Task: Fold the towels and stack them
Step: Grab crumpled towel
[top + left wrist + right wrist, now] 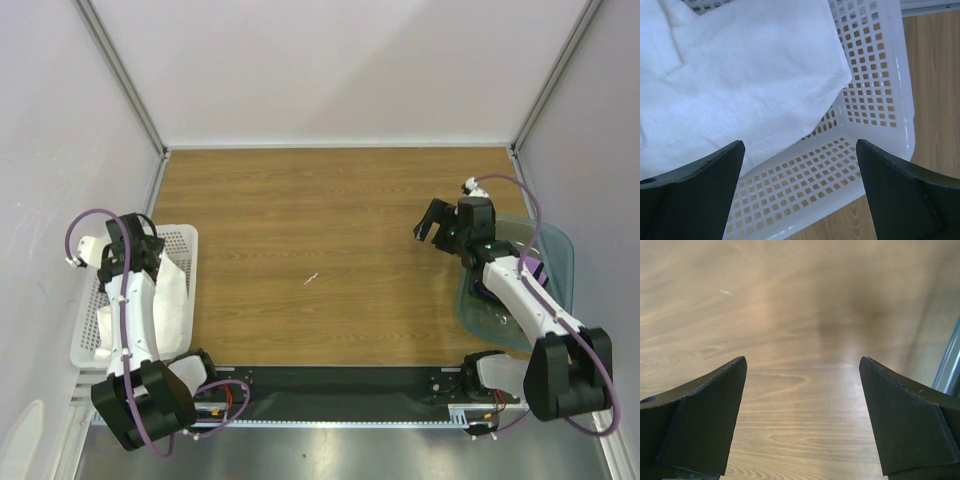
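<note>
White towel (pixel 175 298) lies bunched in the perforated basket (pixel 188 238) at the 9 o'clock edge of the table (pixel 320 220), filling its near part. Left gripper (pixel 800 145) hangs just over the towel's edge and the basket floor, jaws spread wide, nothing held. Farther out near 2 o'clock, right gripper (pixel 802 362) hovers above the wood beside the teal bin (pixel 562 250), jaws likewise released, empty.

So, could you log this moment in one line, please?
left gripper open over basket with white towel | right gripper open above table
</note>
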Robot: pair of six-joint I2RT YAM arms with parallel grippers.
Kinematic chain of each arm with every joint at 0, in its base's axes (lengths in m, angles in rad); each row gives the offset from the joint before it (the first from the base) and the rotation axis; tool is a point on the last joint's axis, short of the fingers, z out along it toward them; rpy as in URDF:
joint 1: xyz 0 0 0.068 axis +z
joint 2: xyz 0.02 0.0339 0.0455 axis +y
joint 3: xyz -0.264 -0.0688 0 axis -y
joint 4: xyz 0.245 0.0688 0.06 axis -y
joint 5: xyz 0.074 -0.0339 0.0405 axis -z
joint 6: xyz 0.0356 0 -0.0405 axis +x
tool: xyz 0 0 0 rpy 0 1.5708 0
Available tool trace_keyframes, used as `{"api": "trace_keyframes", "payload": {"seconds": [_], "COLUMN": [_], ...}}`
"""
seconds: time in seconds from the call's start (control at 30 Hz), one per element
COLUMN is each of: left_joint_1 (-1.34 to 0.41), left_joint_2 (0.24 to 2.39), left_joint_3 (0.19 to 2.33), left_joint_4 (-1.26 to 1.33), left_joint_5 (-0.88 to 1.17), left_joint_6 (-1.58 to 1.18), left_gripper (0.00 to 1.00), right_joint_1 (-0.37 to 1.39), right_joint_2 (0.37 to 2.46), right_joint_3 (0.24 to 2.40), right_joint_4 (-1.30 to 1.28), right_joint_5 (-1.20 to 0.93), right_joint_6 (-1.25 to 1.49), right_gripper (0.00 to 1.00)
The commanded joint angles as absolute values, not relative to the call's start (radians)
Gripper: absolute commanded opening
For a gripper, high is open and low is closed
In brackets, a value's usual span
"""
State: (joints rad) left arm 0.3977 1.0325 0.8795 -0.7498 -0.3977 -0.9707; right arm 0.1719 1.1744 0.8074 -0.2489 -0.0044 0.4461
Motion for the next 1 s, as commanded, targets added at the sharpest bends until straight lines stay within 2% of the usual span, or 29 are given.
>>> {"api": "trace_keyframes", "payload": {"seconds": [0.0,0.27,0.5,0.63,0.8,0.97], "left_joint_1": [0.408,0.410,0.408,0.410,0.410,0.408], "left_joint_2": [1.037,1.025,1.037,1.043,1.100,1.262], "left_joint_3": [0.851,0.799,0.744,0.707,0.681,0.736], "left_joint_4": [-0.721,-0.744,-0.764,-0.713,-0.615,-0.597], "left_joint_5": [-0.402,-0.431,-0.483,-0.474,-0.465,-0.485], "left_joint_6": [-1.003,-1.104,-1.180,-1.193,-1.172,-1.124], "left_gripper": [1.00,1.00,1.00,1.00,1.00,1.00], "right_joint_1": [0.160,0.112,0.035,0.035,0.041,0.092], "right_joint_2": [1.218,1.216,1.181,1.125,1.074,1.054], "right_joint_3": [0.764,0.649,0.660,0.684,0.735,0.828], "right_joint_4": [-0.163,-0.357,-0.528,-0.531,-0.483,-0.454], "right_joint_5": [0.012,0.035,0.132,0.104,-0.078,-0.074], "right_joint_6": [0.560,0.676,0.673,0.629,0.539,0.491], "right_gripper": [1.00,1.00,1.00,1.00,1.00,0.99]}}
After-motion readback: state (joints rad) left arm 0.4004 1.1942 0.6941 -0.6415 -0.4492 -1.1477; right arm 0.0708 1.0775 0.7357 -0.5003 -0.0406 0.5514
